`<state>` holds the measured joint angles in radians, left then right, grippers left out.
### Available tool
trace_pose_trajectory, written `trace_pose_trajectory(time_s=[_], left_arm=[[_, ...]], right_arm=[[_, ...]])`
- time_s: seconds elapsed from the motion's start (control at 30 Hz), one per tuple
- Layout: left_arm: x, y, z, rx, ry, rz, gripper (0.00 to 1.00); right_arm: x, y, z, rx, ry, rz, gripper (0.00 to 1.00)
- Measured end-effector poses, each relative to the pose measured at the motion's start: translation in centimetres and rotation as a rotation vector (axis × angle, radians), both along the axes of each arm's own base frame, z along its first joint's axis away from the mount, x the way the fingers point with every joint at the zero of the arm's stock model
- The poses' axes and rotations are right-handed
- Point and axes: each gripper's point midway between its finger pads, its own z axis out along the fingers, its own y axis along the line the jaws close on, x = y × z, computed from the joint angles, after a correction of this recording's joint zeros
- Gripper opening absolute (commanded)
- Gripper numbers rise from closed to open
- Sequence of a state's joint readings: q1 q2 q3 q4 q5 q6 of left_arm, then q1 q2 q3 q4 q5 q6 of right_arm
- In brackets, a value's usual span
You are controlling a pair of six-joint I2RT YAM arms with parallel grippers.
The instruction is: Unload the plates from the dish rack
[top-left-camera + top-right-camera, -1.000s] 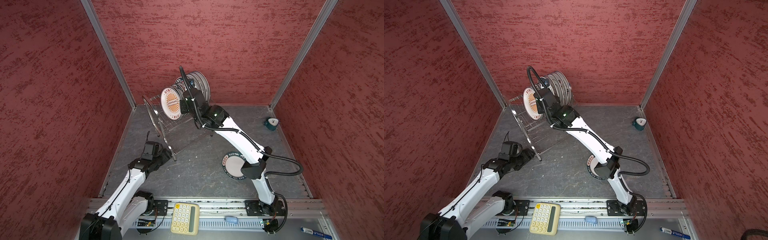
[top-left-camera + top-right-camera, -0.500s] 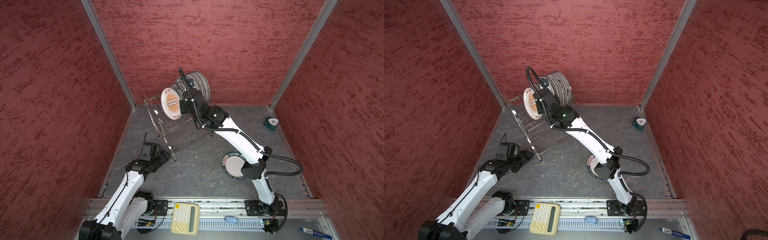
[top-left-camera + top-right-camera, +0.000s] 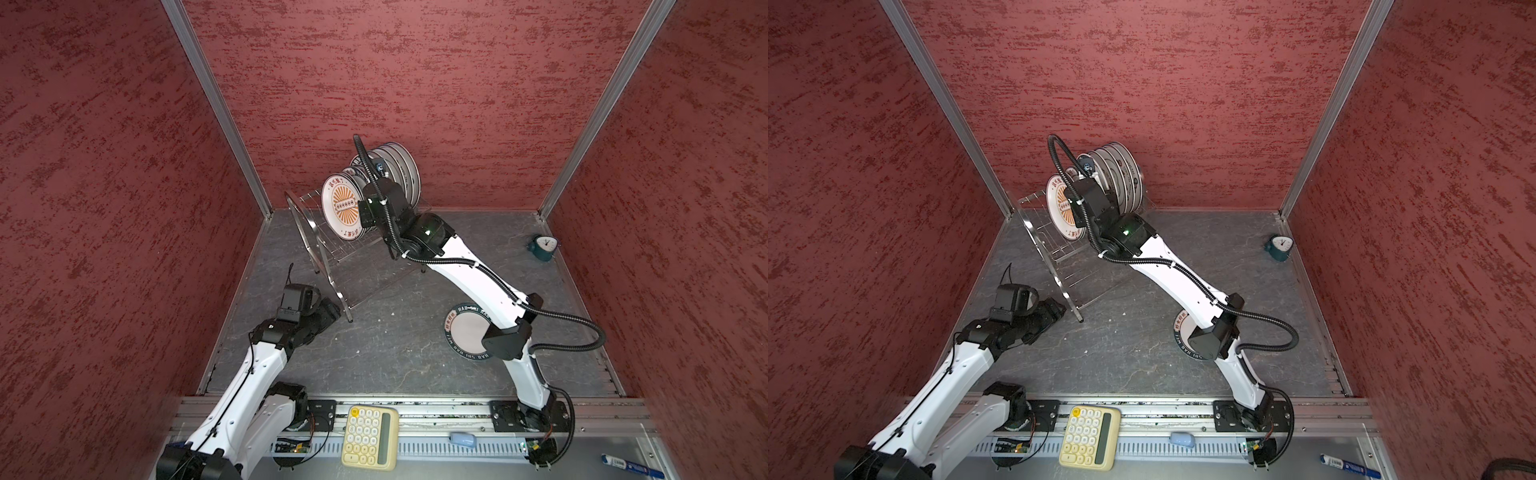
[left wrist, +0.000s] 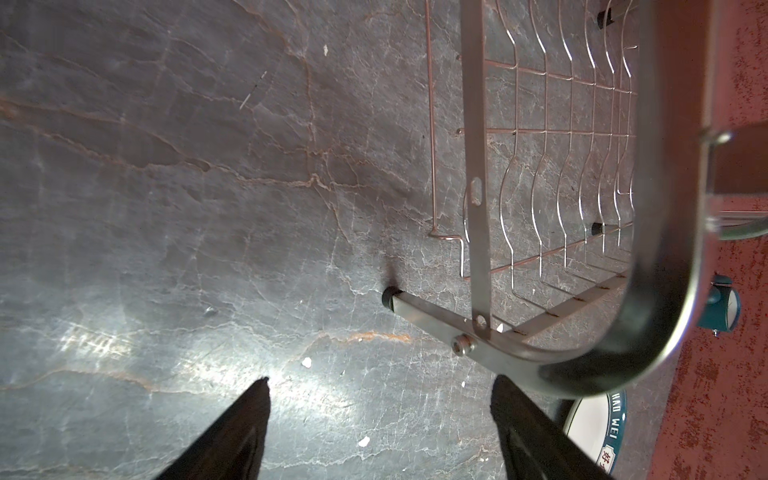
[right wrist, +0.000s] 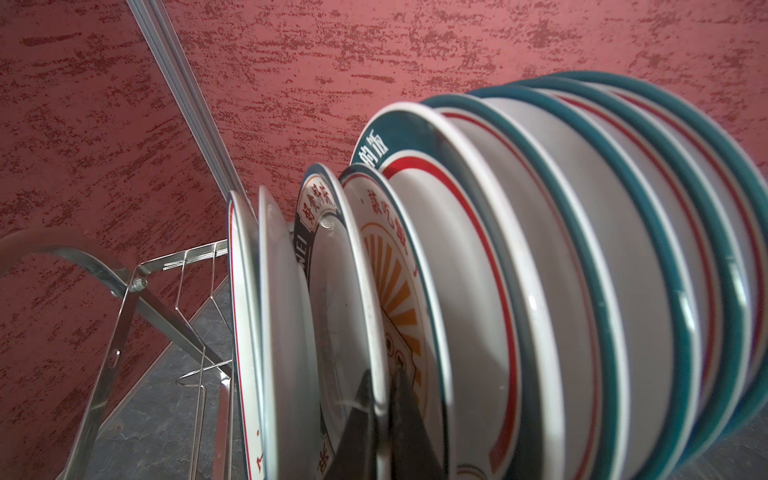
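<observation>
Red walls (image 3: 104, 166) stand around a dark grey stone floor (image 3: 374, 361). On the left, the left claw (image 4: 381, 379) is spread wide with nothing in it, near a foot of the shiny dish rack (image 3: 328, 245). The plates (image 3: 1121, 174) stand on edge in the rack's top shelf. The right claw (image 5: 381, 390) pinches the rim of one plain-centred plate (image 5: 397, 291) there. Further right, another plate (image 3: 467, 334) lies flat on the floor

Wide left claw (image 4: 381, 379), clamped right claw (image 5: 382, 376)
</observation>
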<state>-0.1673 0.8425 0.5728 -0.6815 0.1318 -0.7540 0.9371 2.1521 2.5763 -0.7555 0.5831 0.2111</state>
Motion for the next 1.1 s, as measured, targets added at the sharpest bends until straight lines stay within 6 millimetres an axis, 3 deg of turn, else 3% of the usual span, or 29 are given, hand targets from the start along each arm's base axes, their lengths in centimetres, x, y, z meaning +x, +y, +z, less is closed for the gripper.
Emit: trace_pose_trajectory(time_s=[0.7,1.1], left_arm=[[0.0,0.0,0.0,-0.001,-0.001,-0.001,0.83],[0.1,0.0,-0.4,0.003,0.019,-0.002,0.83]], right_arm=[[0.1,-0.7,2.0,-0.008,-0.08,-0.056,0.0],[-1.0,-0.9,5.6,-0.04,-0.229,-0.149,0.0]])
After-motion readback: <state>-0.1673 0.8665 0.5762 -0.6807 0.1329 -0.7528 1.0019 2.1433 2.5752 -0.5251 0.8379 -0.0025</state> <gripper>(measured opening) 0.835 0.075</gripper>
